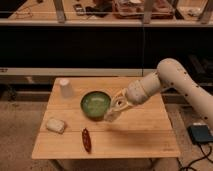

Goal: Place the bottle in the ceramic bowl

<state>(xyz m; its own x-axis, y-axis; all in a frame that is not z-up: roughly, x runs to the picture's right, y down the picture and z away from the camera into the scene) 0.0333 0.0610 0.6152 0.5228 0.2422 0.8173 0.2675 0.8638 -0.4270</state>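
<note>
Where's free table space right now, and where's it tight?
Free: front-right of the table, right of the red chili; a strip between white cup and pale lump. Crowded: right rim of the ceramic bowl, where the gripper, shut on the bottle, hangs.

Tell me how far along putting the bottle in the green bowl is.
Done: the bottle looks lifted off the table, with the jaws of the gripper shut on it. In hand: it hangs tilted at the rim of the ceramic bowl. Left: move over the bowl and release.
</note>
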